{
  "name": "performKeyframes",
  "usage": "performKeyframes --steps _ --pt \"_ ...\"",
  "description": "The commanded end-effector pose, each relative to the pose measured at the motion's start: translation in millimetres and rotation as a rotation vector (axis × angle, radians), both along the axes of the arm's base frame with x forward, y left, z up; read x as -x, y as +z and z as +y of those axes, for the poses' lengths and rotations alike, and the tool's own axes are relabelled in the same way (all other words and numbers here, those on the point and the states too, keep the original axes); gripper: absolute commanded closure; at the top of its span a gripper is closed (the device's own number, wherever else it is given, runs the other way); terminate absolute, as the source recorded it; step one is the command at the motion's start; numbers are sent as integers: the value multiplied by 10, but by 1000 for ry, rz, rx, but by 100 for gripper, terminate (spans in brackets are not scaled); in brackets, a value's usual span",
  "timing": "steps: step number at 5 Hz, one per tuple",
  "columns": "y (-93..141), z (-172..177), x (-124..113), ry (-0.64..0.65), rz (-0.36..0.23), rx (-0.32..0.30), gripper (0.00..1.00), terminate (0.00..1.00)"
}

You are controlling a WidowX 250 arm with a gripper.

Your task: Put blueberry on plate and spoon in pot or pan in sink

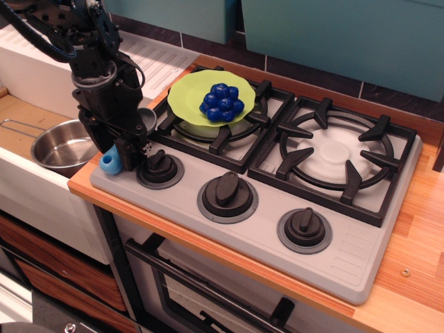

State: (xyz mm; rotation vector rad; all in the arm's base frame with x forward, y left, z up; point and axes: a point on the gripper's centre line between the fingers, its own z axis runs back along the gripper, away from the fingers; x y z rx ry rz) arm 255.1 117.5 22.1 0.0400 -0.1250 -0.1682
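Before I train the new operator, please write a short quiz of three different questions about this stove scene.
1. True or false: the cluster of dark-blue plastic berries lies on the lime-green scalloped plate.
2. Where is the shiny stainless-steel pan? A) on the right burner B) in the sink C) on the plate
3. Fill in: the black gripper is down at the spoon's light-blue ____.

Key: 1 true; 2 B; 3 handle.
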Motion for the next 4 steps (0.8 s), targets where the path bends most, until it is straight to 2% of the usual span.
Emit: performKeyframes --steps 1,4 --pt "148 2 -127 4 -17 -22 100 0" --pt "552 94 -65 -8 5 -73 100 0"
